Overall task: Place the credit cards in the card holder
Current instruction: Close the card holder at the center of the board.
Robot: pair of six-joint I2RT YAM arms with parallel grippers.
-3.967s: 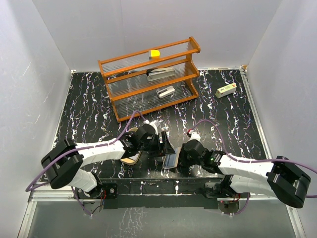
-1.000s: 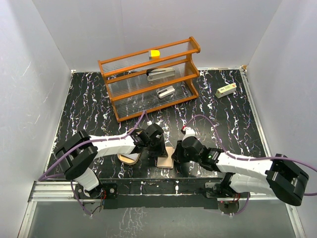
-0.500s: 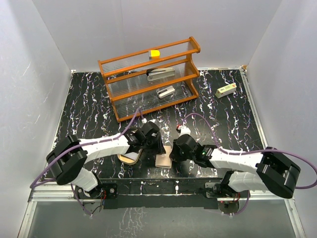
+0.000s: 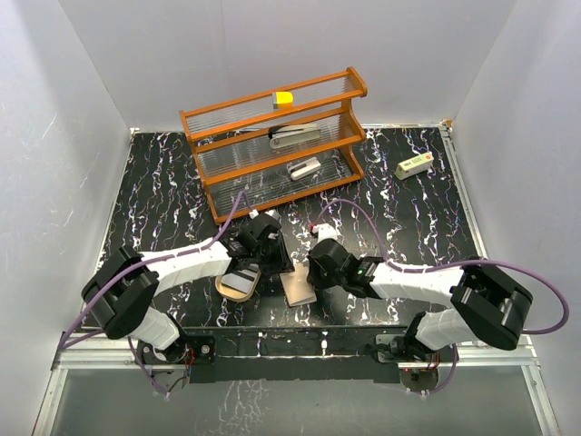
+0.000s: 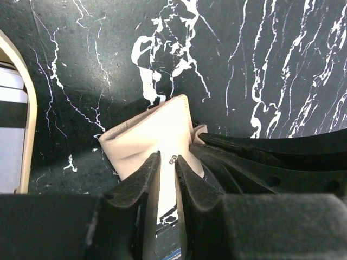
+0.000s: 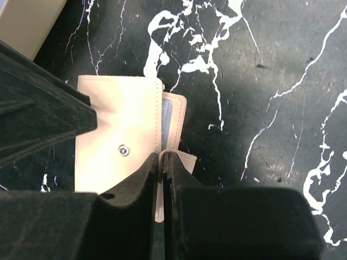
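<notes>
The card holder (image 4: pixel 224 287), an oval tan tray, lies at the near left with a light grey, dark-striped credit card (image 4: pixel 241 280) flat inside it. In the left wrist view its rim (image 5: pixel 30 108) and that card (image 5: pixel 10 103) sit at the left edge. Beside the tray lies a tan stitched wallet (image 4: pixel 298 287). My left gripper (image 5: pixel 167 158) has its tips on the wallet's snap panel (image 5: pixel 154 132). Its jaws are nearly together, and whether they pinch anything is unclear. My right gripper (image 6: pixel 164 156) is shut on the wallet's thin tab. A bluish card edge (image 6: pixel 166 116) shows in the wallet's fold.
An orange rack (image 4: pixel 272 145) stands at the back holding two grey stapler-like objects (image 4: pixel 295 136) (image 4: pixel 306 168) and a yellow block (image 4: pixel 284 98). A small white box (image 4: pixel 413 165) lies at the back right. Purple cables arch over both arms.
Both wrists have slid left and farther from the bases, and the wallet has shifted slightly with them. The dark card standing between the grippers four seconds ago is gone from there.
</notes>
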